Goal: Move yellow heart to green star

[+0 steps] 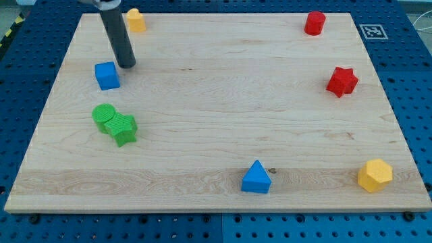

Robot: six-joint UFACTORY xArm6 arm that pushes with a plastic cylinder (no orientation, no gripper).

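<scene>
Camera view: my tip, an empty tool, sits beside blue cube, between yellow heart and green star.

looks like a robotics lab bench. pale wooden surface sits on a blue perforated mounting plate with a regular hole grid, printed square marker tag at the view's top right corner, yellow-black hazard tape top left.

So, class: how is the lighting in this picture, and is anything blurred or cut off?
Camera view: even, soft light, faint shadows only; the wooden board shows no glare; blocks look sharp; the rod is cut off at the view's top, my tip beside the blue cube.
</scene>
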